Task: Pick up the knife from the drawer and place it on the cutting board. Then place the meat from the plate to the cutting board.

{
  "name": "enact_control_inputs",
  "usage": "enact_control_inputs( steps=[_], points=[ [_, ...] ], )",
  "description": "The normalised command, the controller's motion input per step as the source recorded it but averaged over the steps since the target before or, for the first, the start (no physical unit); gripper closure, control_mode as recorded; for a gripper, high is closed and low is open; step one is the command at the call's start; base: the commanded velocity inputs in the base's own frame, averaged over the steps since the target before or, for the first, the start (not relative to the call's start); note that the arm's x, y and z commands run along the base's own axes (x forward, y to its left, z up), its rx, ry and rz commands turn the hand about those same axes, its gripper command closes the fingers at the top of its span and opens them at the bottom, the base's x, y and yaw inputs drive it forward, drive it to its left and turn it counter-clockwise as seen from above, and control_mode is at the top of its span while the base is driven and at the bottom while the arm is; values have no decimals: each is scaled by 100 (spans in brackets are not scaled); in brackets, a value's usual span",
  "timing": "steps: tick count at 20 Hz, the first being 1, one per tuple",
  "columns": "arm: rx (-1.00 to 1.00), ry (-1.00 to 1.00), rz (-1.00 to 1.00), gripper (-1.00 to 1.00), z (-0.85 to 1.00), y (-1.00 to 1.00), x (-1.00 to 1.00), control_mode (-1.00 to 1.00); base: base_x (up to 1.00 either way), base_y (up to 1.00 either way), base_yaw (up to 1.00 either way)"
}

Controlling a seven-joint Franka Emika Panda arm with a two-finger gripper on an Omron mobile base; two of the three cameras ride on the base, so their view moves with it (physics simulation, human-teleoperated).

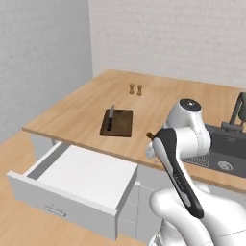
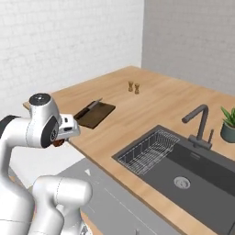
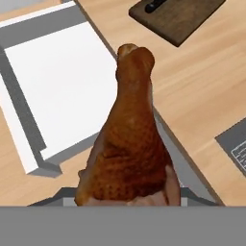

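You are gripping the meat (image 3: pixel 129 139) in the gripper (image 3: pixel 127 199), carrying it above the counter's near edge because the cutting board (image 1: pixel 117 122), already bearing the knife (image 1: pixel 110 116), is waiting farther left.

shakers (image 1: pixel 135 89): pair, upright on counter | sink (image 2: pixel 183 170): dark, wire rack inside | plant (image 2: pixel 228 125): beside faucet (image 2: pixel 198 123)
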Motion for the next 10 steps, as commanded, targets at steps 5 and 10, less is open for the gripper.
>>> enact_control_inputs(
  steps=[5, 10],
  points=[
    [0, 0, 0, 100, 0, 0, 0, 100, 77, 15, 5],
    [0, 0, 0, 100, 0, 0, 0, 100, 37, 42, 2]
  ],
)
